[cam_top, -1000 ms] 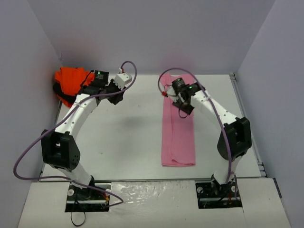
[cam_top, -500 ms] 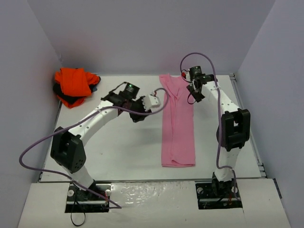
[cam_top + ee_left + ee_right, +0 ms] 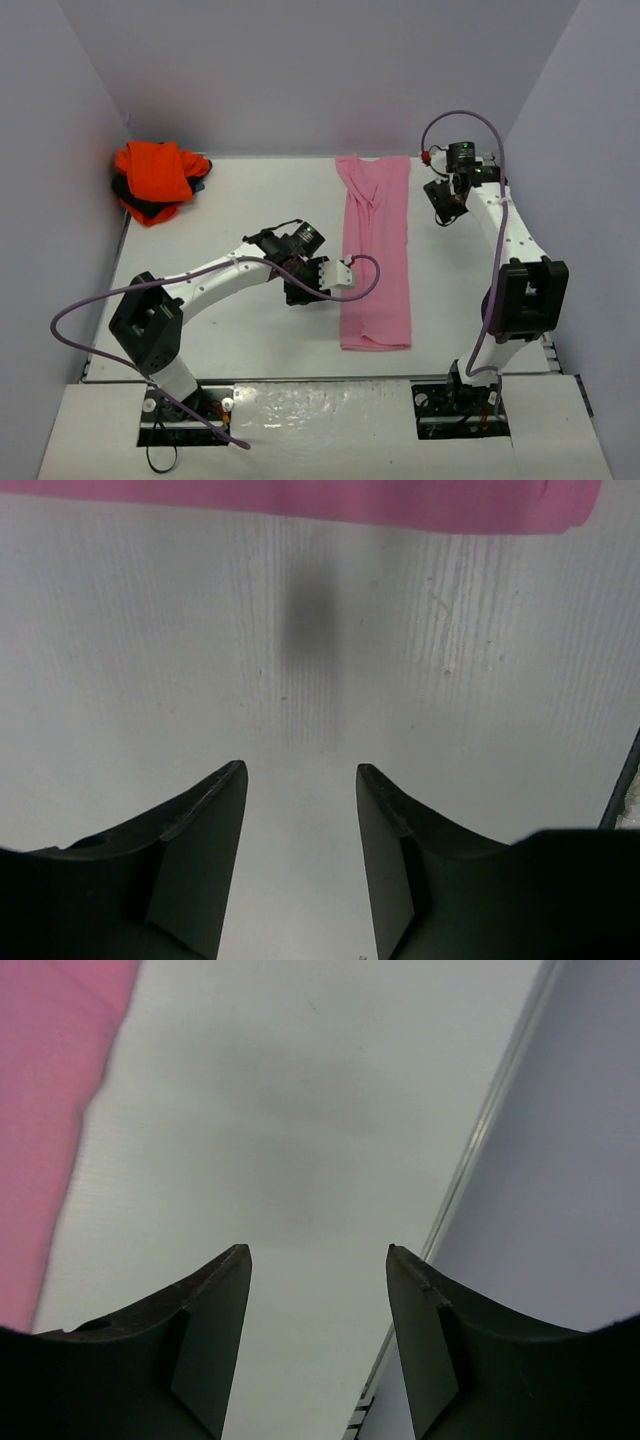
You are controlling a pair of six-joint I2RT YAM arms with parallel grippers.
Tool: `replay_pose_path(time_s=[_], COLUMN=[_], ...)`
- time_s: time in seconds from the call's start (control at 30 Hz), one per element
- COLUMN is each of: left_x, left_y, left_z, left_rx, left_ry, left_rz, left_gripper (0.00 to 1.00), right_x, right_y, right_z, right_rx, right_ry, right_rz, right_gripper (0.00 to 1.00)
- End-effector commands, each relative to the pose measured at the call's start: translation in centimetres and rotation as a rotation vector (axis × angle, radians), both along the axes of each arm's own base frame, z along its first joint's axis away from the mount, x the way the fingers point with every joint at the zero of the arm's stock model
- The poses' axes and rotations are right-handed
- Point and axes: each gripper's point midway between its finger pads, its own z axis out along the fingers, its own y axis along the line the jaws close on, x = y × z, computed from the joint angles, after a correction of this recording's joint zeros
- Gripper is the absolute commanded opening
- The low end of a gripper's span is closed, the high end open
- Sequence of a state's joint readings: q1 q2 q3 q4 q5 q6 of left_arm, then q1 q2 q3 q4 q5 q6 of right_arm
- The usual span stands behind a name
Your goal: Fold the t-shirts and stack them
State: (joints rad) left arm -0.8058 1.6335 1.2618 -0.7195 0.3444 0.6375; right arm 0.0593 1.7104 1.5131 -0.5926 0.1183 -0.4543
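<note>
On the table [image 3: 220,200], the pink t-shirt [image 3: 376,255] runs lengthwise, near to far.

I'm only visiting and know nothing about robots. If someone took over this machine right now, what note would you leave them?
Left fingers: open, empty, over bare table beside the pink shirt's left edge.
Right fingers: open, empty, over bare table to the right of that shirt's far end.
Pink shirt: flat, a long narrow strip right of centre.
Orange shirt: bunched in the far left corner on a dark shirt.
Done: pink folded lengthwise.
Left: fold it shorter, fold the other two, stack all three.
</note>
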Motion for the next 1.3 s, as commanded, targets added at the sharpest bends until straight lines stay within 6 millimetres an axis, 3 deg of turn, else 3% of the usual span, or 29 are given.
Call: replay_pose_path(time_s=[0.0, 0.13, 0.3, 0.57, 0.93, 1.27], left_x=[-1.4, -1.6, -2.1, -2.6, -5.5, -7.3], left_y=[-3.1, -6.4, -10.7, -14.0, -16.2, -16.1], left_z=[2.4, 3.2, 4.8, 3.7, 1.0, 0.8], left_rx=[-0.008, -0.011, -0.043, -0.07, -0.062, -0.064], left_ry=[-0.186, -0.289, -0.389, -0.335, -0.238, -0.21], left_rz=[-0.127, -0.147, -0.139, -0.164, -0.184, -0.199], left_gripper=[0.45, 0.47, 0.4, 0.4, 0.39, 0.39], right_x=[-0.6, -0.7, -0.7, -1.1, -1.2, -1.4], right_y=[-3.3, -3.8, -3.9, -2.3, -2.0, -1.9], right_z=[1.4, 0.8, 0.1, -0.5, -1.5, -2.2], right_rx=[0.059, 0.086, 0.11, 0.189, 0.207, 0.213], right_ry=[-0.054, -0.053, -0.044, -0.035, -0.03, -0.025], right_rz=[-0.07, -0.096, -0.123, -0.095, -0.096, -0.098], right_gripper=[0.54, 0.55, 0.55, 0.55, 0.55, 0.56])
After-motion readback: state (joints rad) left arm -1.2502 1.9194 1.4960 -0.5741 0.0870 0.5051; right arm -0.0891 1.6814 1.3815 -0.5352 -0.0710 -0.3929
